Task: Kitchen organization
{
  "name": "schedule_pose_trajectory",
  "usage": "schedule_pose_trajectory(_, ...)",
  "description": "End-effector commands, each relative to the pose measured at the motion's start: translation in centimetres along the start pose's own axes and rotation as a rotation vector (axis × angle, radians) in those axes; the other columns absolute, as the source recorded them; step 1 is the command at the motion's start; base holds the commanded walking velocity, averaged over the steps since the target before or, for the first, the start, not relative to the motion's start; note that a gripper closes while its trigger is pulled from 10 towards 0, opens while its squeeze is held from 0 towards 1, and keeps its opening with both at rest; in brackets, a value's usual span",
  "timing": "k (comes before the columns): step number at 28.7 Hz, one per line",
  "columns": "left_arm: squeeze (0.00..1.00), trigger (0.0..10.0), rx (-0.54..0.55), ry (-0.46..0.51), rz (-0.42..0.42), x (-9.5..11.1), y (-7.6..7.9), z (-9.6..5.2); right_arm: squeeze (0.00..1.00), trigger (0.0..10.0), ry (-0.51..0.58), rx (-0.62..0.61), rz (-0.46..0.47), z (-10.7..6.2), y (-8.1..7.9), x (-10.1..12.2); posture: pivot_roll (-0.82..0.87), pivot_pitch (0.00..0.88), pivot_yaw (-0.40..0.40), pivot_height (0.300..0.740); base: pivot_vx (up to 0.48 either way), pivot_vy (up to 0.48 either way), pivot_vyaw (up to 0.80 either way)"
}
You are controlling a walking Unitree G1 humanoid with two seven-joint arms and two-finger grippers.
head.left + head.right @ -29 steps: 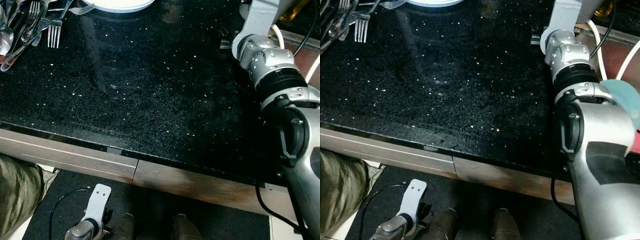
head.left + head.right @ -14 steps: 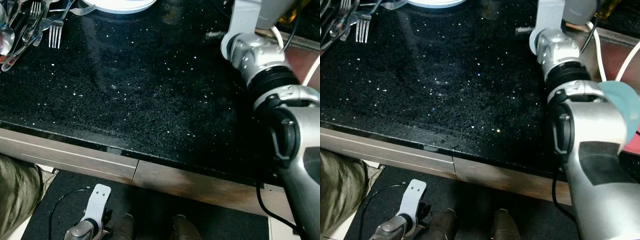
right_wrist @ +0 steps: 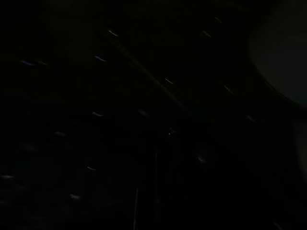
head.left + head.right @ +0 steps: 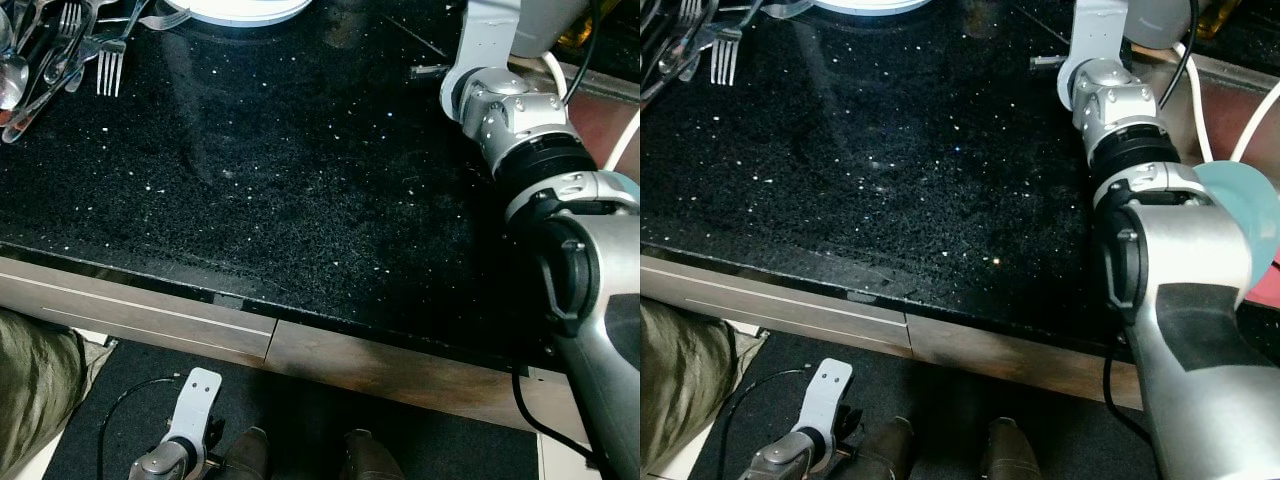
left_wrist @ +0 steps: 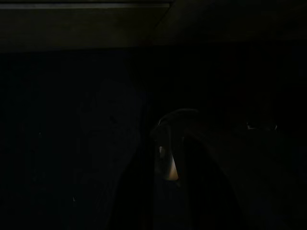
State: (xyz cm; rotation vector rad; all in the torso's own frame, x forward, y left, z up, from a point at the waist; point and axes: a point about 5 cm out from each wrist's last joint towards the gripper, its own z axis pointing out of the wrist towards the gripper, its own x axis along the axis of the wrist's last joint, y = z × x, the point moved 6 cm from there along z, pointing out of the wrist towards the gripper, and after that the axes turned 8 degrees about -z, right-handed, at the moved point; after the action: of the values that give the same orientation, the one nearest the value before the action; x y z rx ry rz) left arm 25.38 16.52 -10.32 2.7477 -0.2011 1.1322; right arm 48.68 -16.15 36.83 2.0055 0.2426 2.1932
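In the left eye view, your right arm [image 4: 520, 130] reaches out over the black counter [image 4: 300, 180] toward its far edge, with its gripper partly hidden near the top of the frame, so you cannot tell whether its fingers are spread or pressed together. The likely things to organize sit at the far left corner: a heap of forks and spoons [image 4: 50, 50] and, just beside it, a white plate [image 4: 245, 10] cut off by the frame edge. The right eye view shows white cables [image 4: 1200, 100] running close beside the reaching arm; if you swing it wide, the elbow could snag them. The left arm [image 4: 805, 435] hangs idle below the counter, near a person's olive trouser leg [image 4: 680, 380] (mind that neighbour if you step). The left wrist view is nearly black, and the gripper's state cannot be told. The right wrist view shows only blurred counter speckles, so reaching blind risks knocking whatever lies ahead.
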Motion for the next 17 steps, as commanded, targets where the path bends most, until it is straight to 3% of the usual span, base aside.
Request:
schedule_pose_trajectory(1, 0.00, 10.0, 0.017, -0.173, -0.028, -5.6, 0.7, -1.0, 0.00, 10.0, 0.030, 0.023, 0.022, 0.0, -0.3, -0.2, 0.12, 0.386, -0.162, 0.740, 0.000, 0.000, 0.00)
schedule_pose_trajectory(3, 0.00, 10.0, 0.017, -0.171, -0.029, -5.6, 0.7, -1.1, 0.00, 10.0, 0.099, 0.063, 0.042, 0.0, -1.1, 1.1, 0.12, 0.391, -0.163, 0.740, 0.000, 0.000, 0.00)
schedule_pose_trajectory(4, 0.00, 10.0, 0.017, -0.171, -0.032, -5.7, 0.7, -1.1, 1.00, 10.0, 0.167, 0.112, 0.161, -0.2, -1.6, 2.3, 0.12, 0.395, -0.163, 0.740, 0.000, 0.000, 0.00)
schedule_pose_trajectory(7, 0.00, 10.0, 0.018, -0.171, -0.034, -5.8, 0.7, -1.1, 1.00, 10.0, 0.207, 0.119, 0.234, -0.3, -1.3, 3.1, 0.13, 0.398, -0.164, 0.740, 0.000, 0.000, 0.00)
schedule_pose_trajectory(11, 0.00, 10.0, 0.019, -0.173, -0.035, -5.8, 0.7, -1.1, 1.00, 10.0, 0.226, 0.107, 0.231, -0.4, -1.0, 3.5, 0.13, 0.398, -0.164, 0.740, 0.000, 0.000, 0.00)
schedule_pose_trajectory(15, 0.00, 10.0, 0.018, -0.175, -0.036, -5.9, 0.7, -1.2, 1.00, 10.0, 0.217, 0.090, 0.056, -0.3, -1.5, 3.3, 0.13, 0.402, -0.166, 0.740, 0.000, 0.000, 0.00)
schedule_pose_trajectory(17, 0.00, 10.0, 0.017, -0.175, -0.037, -6.0, 0.7, -1.2, 1.00, 10.0, 0.218, 0.093, 0.026, -0.3, -1.6, 3.1, 0.13, 0.405, -0.166, 0.740, 0.000, 0.000, 0.00)
